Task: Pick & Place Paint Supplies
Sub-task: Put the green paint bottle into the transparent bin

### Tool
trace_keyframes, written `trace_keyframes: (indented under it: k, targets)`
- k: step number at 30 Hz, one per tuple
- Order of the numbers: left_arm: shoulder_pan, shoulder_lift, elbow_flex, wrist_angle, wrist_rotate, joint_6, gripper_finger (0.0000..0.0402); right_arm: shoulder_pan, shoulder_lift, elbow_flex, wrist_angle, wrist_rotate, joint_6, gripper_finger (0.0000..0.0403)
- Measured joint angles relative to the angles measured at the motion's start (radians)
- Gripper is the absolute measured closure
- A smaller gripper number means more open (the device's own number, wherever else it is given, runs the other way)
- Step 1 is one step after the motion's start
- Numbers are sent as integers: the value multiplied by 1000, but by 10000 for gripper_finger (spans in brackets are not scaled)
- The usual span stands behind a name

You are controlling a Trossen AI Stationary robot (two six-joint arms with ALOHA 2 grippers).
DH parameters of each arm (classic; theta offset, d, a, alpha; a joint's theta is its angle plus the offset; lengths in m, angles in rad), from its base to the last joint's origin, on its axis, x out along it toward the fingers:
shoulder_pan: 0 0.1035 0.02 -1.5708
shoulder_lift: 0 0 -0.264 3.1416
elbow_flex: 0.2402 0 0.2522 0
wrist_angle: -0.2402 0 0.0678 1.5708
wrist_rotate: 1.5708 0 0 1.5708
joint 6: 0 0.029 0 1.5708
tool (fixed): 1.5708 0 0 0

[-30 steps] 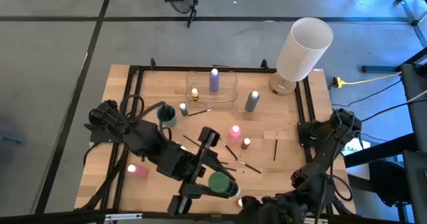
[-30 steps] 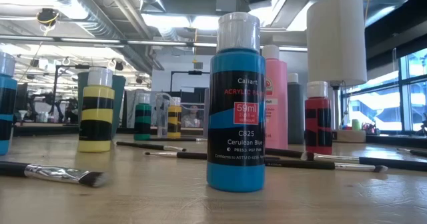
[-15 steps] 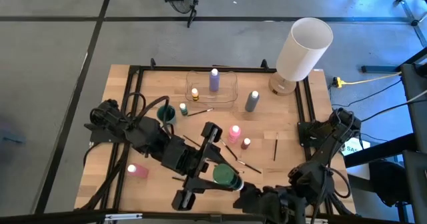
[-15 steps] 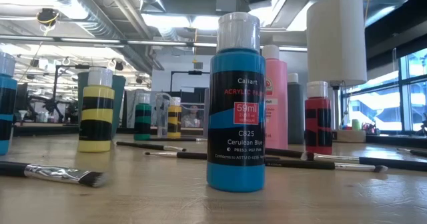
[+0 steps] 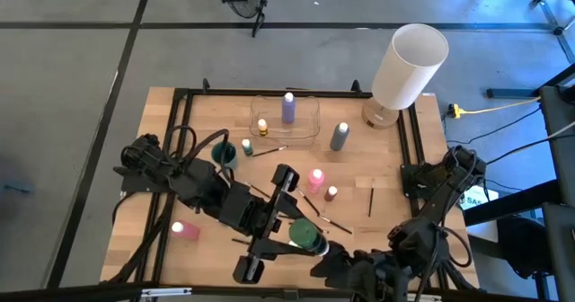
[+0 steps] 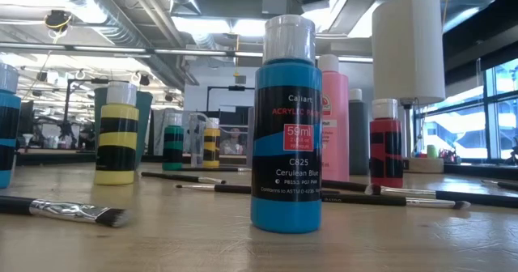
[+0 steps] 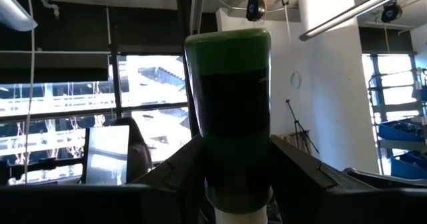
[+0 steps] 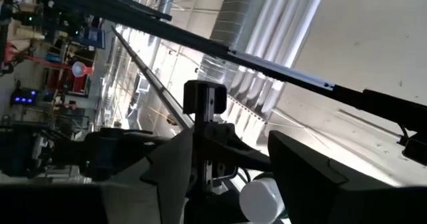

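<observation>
My left gripper (image 5: 293, 232) is raised over the table's near middle, shut on a green paint bottle (image 5: 306, 237). The bottle is upside down, with its green base (image 7: 228, 44) on top and its white cap (image 8: 262, 199) below. My right gripper (image 8: 233, 184) comes up from the near right with its fingers open on either side of that cap. On the table stand pink (image 5: 315, 178), grey (image 5: 339, 136) and small red (image 5: 331, 193) bottles. Loose brushes (image 5: 371, 197) lie among them. A blue bottle (image 6: 285, 126) fills the low view. My left gripper pinches the green bottle's dark body just above the cap (image 7: 235, 174) between its two fingers, which lie across the bottle. The bottle is lifted clear of the table, base up and cap down. My right gripper has the cap close to one finger (image 8: 300, 177); whether they touch I cannot tell.
A clear tray (image 5: 310, 131) at the far middle holds a purple bottle (image 5: 288, 107) and a small yellow one (image 5: 261, 125). A big white lamp (image 5: 406, 68) stands at the far right. Another pink bottle (image 5: 180, 230) stands near left, and a small green one (image 5: 246, 146) beside a teal cup (image 5: 223, 154).
My right gripper has rolled about its own pointing line and edged in under the green bottle, toward its cap. The bottle stays lifted in my left gripper, base up.
</observation>
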Motion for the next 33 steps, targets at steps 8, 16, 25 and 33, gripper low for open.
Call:
trace_keyframes:
  k: [8,16,25,33]
  targets:
    - [-19,0,0,9,-1,-1,261,-7,0,0,53,17,-269,204]
    - [-22,4,0,23,-30,6,261,-34,0,0,164,-127,-368,204]
    - [-20,8,0,90,-42,67,261,-120,0,11,196,-169,-359,204]
    - [-20,20,-2,83,-86,107,261,-144,0,12,265,-245,-354,204]
